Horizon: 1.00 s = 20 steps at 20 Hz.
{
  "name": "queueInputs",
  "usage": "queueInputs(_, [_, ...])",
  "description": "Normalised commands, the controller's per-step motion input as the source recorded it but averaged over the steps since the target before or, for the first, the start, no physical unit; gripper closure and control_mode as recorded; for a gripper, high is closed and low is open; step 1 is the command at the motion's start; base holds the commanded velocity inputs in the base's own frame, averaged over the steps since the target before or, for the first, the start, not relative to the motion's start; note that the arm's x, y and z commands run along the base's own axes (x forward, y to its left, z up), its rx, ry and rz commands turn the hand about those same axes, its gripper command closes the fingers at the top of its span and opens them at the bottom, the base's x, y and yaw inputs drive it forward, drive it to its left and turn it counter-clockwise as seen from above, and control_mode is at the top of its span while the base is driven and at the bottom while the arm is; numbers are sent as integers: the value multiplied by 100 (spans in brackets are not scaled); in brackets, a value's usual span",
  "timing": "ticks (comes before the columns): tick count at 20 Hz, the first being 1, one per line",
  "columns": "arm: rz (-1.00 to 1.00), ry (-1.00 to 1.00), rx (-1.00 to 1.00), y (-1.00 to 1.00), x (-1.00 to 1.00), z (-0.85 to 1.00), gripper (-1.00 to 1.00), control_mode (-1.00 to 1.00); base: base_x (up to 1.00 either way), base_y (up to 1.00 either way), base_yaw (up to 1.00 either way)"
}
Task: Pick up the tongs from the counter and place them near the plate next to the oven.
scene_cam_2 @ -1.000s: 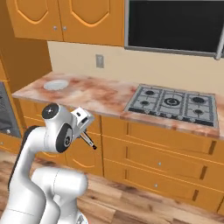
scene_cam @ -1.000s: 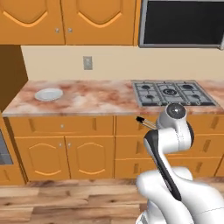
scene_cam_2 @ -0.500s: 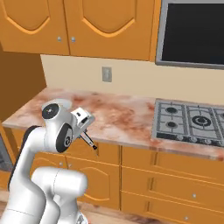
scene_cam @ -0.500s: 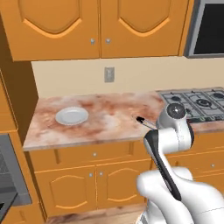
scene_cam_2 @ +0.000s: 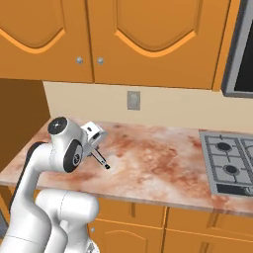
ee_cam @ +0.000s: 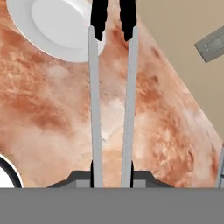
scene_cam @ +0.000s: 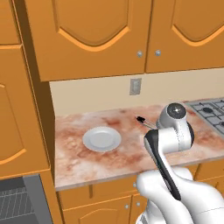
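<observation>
oven [scene_cam: 19, 205] is showing at the lower left, below the marbled top's [scene_cam: 109, 162] left end. plate [scene_cam: 102, 139] is sitting on that top toward its left end, between front and back edges. gripper [ee_cam: 111, 177] is clamping the tongs [ee_cam: 111, 100], holding them above the top right of the plate, black ends pointing plateward.

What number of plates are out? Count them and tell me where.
1. The plate lies on the marbled top, left of the arm, between the tall cabinet and the stove. The arm's body may hide others.
</observation>
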Motion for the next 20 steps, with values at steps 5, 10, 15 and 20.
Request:
queueInputs(5, [-4,2,2,13,7,-30,100,-100,21,36,-7])
queueInputs(10, [-15,14,18,8,52,-65,100,-100,0,0,0])
queueInputs(15, [-16,35,38,-19,79,-55,100,-100,0,0,0])
queueInputs(20, [-14,29,27,-7,75,-45,100,-100,0,0,0])
